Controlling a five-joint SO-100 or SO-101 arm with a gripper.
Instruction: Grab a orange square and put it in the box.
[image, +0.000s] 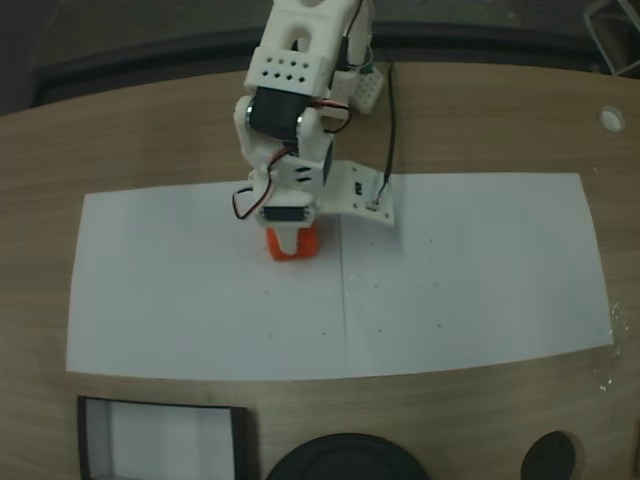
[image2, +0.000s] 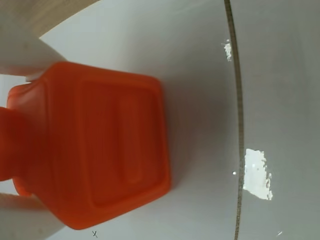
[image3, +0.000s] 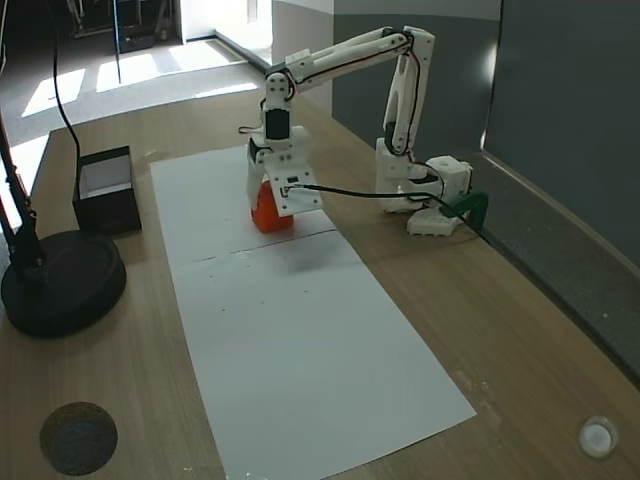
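Note:
The orange square (image2: 110, 150) rests on the white paper, and in the wrist view it is close up with a raised bar on its upper face. My gripper (image2: 47, 145) reaches straight down over it, a white finger (image2: 22, 55) pressed to one side and another finger against the opposite side. In both fixed views the orange square (image: 292, 247) (image3: 268, 217) sits under the gripper (image: 292, 240) (image3: 270, 205), partly hidden by it. The box (image: 160, 404) (image3: 112, 212), dark-rimmed with a white floor, stands off the paper's edge, well away from the cube.
A white paper sheet (image: 470, 280) covers the middle of the wooden table. A large black round base (image3: 60, 285) stands next to the box, and a small dark disc (image3: 78, 437) lies further along. A black cable (image: 391, 120) runs from the wrist to the arm's base.

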